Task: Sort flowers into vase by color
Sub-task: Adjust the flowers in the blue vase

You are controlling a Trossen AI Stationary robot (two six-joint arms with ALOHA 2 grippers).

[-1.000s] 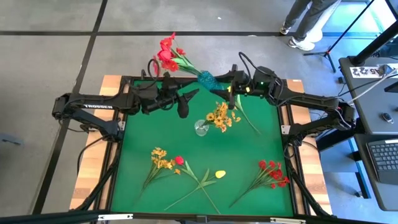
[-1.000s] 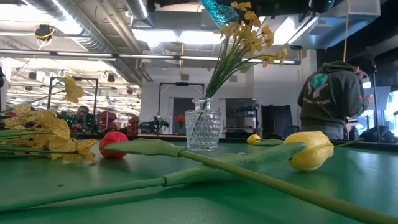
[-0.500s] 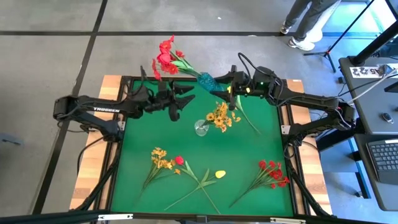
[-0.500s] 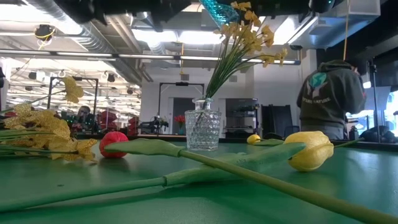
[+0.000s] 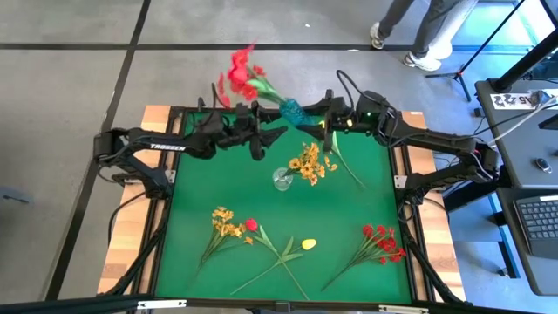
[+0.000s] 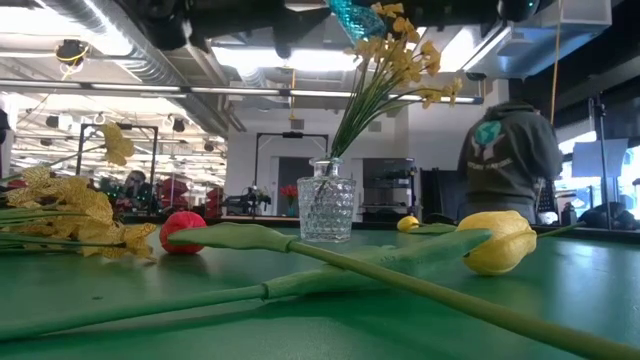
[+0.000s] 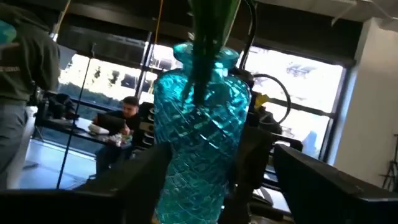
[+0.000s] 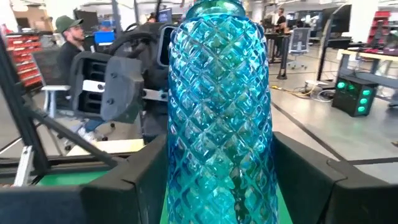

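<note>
A: High view: the right end effector [image 5: 307,123] grips the teal vase [image 5: 291,112] at top centre, red flowers [image 5: 241,77] in it; left end effector [image 5: 266,136] stands open beside it.

B: Low view: yellow flowers [image 6: 402,55] fill the clear vase [image 6: 326,204], mid-frame.

A: Wrist views: I'd set the teal vase down upright, then release slowly.
</note>
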